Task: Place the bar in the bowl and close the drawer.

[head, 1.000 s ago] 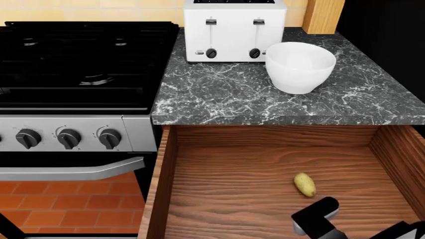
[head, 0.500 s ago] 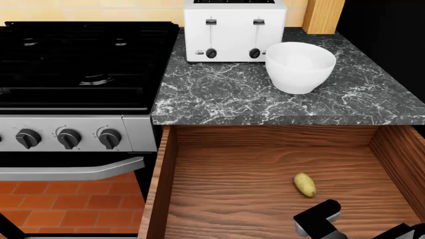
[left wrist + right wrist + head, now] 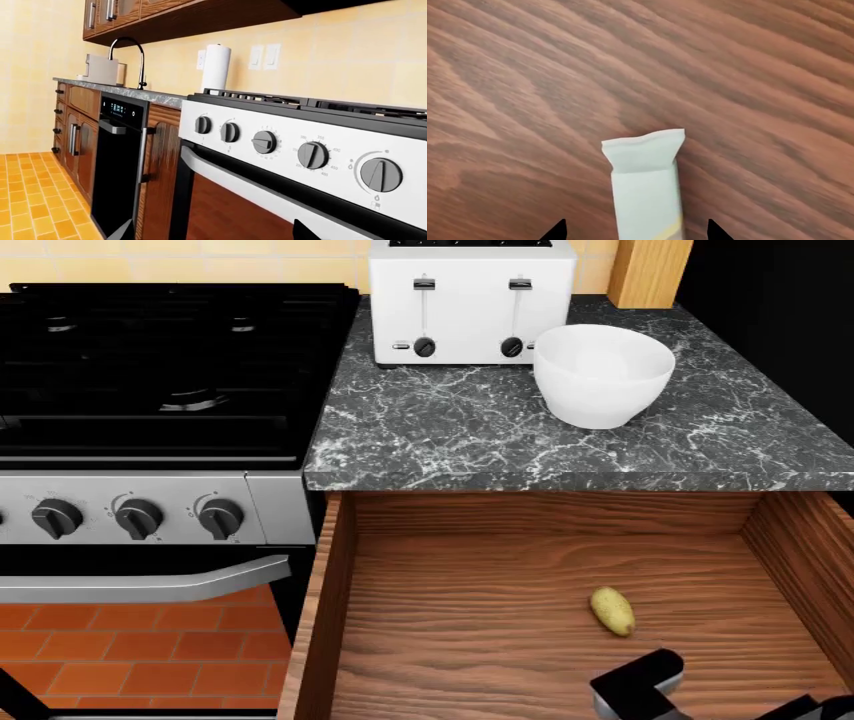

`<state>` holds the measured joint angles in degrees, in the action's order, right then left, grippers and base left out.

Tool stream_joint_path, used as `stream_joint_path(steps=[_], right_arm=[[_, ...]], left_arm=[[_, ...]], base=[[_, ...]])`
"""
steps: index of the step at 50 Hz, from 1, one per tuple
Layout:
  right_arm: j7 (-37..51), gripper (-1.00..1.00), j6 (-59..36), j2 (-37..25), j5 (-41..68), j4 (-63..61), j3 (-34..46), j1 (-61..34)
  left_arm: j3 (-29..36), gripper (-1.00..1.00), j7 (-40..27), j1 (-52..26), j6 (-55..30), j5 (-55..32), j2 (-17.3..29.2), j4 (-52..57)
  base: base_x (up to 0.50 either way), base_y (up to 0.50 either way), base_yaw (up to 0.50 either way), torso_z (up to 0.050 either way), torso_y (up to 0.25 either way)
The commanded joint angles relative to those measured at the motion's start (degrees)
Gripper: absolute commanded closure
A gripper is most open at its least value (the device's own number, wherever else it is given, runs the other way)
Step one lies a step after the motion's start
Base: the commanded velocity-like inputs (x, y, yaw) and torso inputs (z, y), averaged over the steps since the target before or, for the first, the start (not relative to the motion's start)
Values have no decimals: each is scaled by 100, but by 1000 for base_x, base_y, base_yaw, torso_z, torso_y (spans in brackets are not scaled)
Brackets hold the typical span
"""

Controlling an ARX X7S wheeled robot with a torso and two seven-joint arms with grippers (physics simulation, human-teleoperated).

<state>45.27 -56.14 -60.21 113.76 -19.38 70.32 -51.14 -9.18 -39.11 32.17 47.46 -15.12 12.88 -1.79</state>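
Two steps remain: the bar (image 3: 646,192) lies on the drawer (image 3: 441,600) floor between the right gripper's (image 3: 635,231) spread fingers, ungrasped, so next they should descend and pinch it, then carry it to the bowl (image 3: 603,373).

Only legible text: small temperature numerals ringing one stove knob (image 3: 313,155) in the left wrist view, roughly 300, 350, 400, 450. Dishwasher display (image 3: 117,109) glyphs are too small to read. Bar wrapper (image 3: 646,192) shows no lettering.
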Motion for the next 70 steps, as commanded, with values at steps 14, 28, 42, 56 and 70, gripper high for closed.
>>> stream_joint_path(steps=[14, 28, 42, 56, 70], right_arm=[[-235, -100, 159, -42, -220, 112, 33, 220], [-285, -100, 189, -15, -264, 179, 57, 269], [-310, -100, 192, 18, -270, 267, 91, 302], [-221, -100, 138, 47, -221, 326, 136, 276], [-134, 100, 141, 13, -246, 217, 145, 272]], left_arm=[[4, -100, -14, 33, -3, 27, 7, 24], [7, -100, -2, 43, 30, 6, 10, 2], [23, -100, 37, 46, 76, -20, 12, -52], [17, -100, 56, 46, 110, -31, -6, -93], [33, -100, 72, 15, 89, -42, -9, -120]], base=[[0, 0, 0, 0, 0], [0, 0, 0, 0, 0], [0, 0, 0, 0, 0], [0, 0, 0, 0, 0], [0, 0, 0, 0, 0]])
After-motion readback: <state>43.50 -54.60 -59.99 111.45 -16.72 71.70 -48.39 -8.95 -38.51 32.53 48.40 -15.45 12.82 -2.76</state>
